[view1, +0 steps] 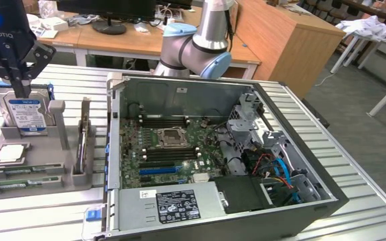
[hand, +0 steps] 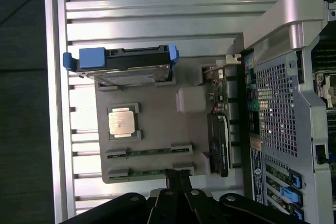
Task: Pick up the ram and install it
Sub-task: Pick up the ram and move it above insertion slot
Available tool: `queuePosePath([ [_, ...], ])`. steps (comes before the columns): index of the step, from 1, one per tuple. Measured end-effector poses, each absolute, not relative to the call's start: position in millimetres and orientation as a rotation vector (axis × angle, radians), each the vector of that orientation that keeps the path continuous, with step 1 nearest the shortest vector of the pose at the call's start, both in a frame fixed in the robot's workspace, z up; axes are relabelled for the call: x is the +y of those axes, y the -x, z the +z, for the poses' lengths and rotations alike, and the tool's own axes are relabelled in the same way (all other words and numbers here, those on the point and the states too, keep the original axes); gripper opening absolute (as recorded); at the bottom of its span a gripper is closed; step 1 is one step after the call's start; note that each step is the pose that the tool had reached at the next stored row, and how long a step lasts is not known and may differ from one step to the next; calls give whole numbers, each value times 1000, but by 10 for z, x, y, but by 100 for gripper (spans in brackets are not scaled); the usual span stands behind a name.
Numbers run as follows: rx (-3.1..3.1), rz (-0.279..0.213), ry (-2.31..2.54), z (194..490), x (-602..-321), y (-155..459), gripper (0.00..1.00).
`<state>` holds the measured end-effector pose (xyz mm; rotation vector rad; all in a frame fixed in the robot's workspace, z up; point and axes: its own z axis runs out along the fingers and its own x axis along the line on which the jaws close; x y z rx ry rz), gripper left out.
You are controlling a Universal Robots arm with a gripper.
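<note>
Two green ram sticks lie in slots at the front of the grey fixture [view1: 56, 173]: one ram stick [view1: 30, 170] [hand: 149, 152] and a second one [view1: 12, 185] [hand: 152, 171] beside it. My gripper [view1: 20, 90] [hand: 177, 176] hangs above the fixture, shut, its fingertips pressed together with nothing between them. In the exterior view it stands in front of the hard drive. In the wrist view its tip sits just past the end of the nearer ram stick, well above it. The open computer case [view1: 327, 191] holds the motherboard [view1: 179, 150] with black memory slots [view1: 163, 121].
The fixture also carries an upright blue-labelled hard drive [view1: 25, 113] [hand: 126, 69], a processor chip [view1: 12, 153] [hand: 122, 120] and an expansion card [view1: 82, 140] [hand: 218, 140] standing on edge. The case [hand: 294, 103] is close beside the fixture on the ribbed metal table [view1: 45, 216].
</note>
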<state>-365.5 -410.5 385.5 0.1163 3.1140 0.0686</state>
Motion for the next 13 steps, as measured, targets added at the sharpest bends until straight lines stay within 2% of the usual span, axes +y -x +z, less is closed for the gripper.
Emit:
queuePosePath([
  [13,3118,69,126,3850,-4104,3655,11],
])
